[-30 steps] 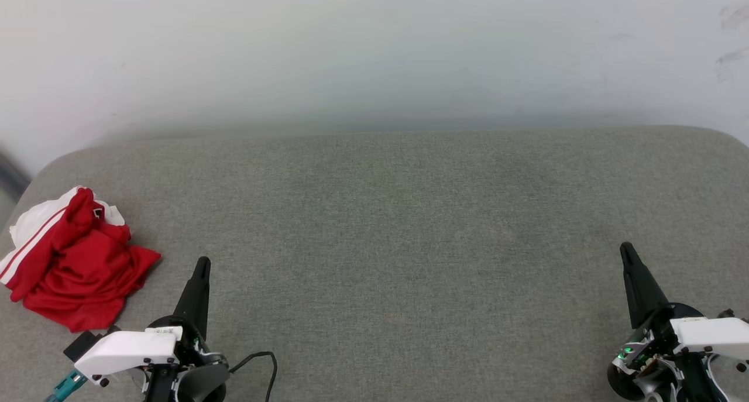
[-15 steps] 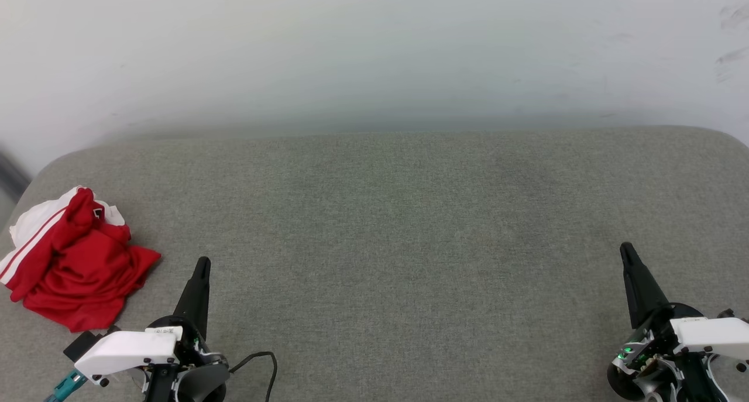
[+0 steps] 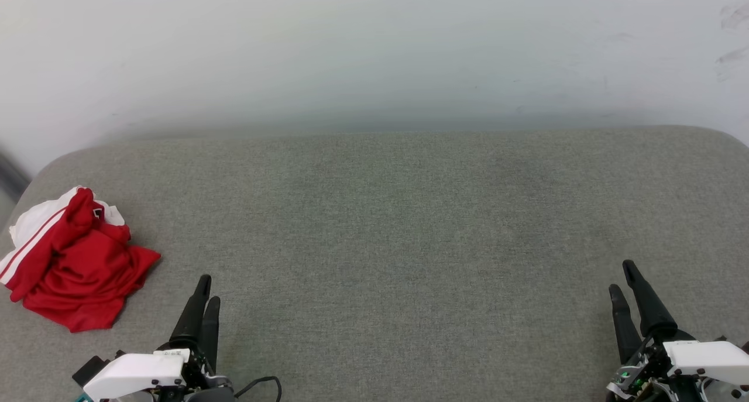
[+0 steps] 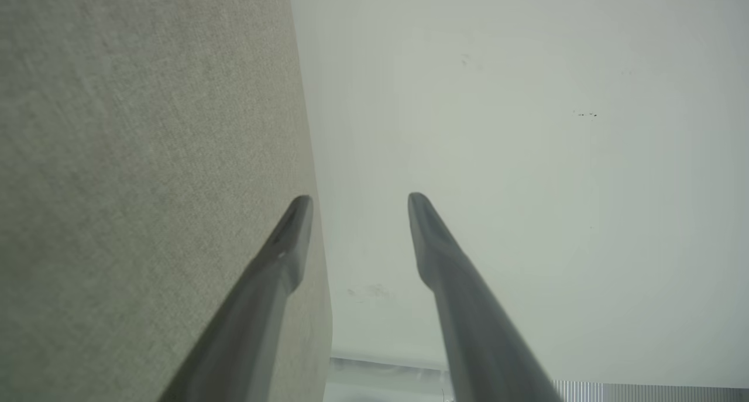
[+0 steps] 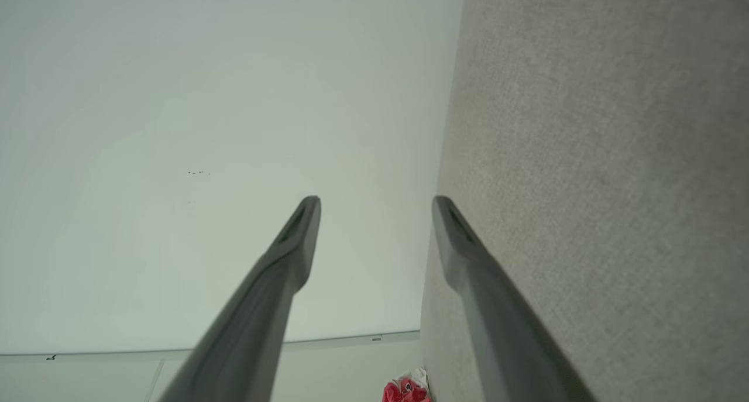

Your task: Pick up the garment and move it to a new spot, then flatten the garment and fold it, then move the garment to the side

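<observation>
Left gripper (image 3: 208,289), lower left of the head view, and right gripper (image 3: 621,276), lower right, each keep smooth, dark, tapered fingers parted with nothing between them, over a grey cloth-covered table top with rounded corners. At the middle left edge lies the garment (image 3: 70,261), a crumpled red heap with white striped trim. Beyond stands a pale wall (image 3: 374,51).

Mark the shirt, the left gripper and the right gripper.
shirt (image 3: 76,273), head view, red middle of the crumpled heap
left gripper (image 3: 209,289), head view, midway between its fingertips
right gripper (image 3: 620,275), head view, midway between its fingertips
</observation>
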Motion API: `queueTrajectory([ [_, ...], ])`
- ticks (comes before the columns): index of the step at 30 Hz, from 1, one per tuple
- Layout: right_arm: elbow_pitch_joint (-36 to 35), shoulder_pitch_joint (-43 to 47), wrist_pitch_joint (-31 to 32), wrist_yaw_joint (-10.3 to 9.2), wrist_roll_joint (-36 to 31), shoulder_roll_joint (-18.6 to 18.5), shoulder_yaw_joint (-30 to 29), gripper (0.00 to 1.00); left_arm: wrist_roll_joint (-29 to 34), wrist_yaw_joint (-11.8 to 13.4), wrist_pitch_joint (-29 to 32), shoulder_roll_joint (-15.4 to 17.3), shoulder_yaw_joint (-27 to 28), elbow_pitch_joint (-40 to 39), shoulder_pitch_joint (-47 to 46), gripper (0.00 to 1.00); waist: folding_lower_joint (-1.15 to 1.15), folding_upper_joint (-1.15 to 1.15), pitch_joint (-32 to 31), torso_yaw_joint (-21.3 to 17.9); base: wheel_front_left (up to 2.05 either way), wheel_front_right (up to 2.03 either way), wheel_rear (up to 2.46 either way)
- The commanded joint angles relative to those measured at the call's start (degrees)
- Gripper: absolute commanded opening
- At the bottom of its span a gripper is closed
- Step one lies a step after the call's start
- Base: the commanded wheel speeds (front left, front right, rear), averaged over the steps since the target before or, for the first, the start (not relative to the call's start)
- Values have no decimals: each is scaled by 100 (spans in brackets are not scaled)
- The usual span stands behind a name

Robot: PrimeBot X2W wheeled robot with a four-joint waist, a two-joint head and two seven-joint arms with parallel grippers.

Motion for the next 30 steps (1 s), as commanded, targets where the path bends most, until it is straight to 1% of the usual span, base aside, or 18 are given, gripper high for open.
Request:
queueTrajectory([
  [1,-138,-92,-56,8,-26,-1,33,100,49,-2,-63,11,-13,-135,-85,100,0,0,1,-1,0,0,0],
  [10,-286,16,-313,9,-195,0,77,100,258,-4,-319,13,-26,-306,34,100,0,0,8,-2,0,0,0],
  [17,-362,56,-496,9,-598,1,53,100,613,-5,-502,14,165,-363,83,100,0,0,13,-5,0,0,0],
  [20,-375,65,-569,9,-917,1,-19,100,815,-6,-573,14,228,-385,104,100,0,0,14,-5,0,0,0],
  [26,-512,37,-709,10,-1772,1,-150,100,1388,-8,-715,17,570,-444,103,100,0,0,19,-3,0,0,0],
  [27,-550,32,-731,10,-1936,1,-173,100,1494,-8,-736,17,637,-454,97,100,0,0,20,-3,0,0,0],
  [30,-723,3,-799,10,-2715,1,-294,100,1853,-9,-804,18,840,-536,57,100,0,0,27,-1,0,0,0],
])
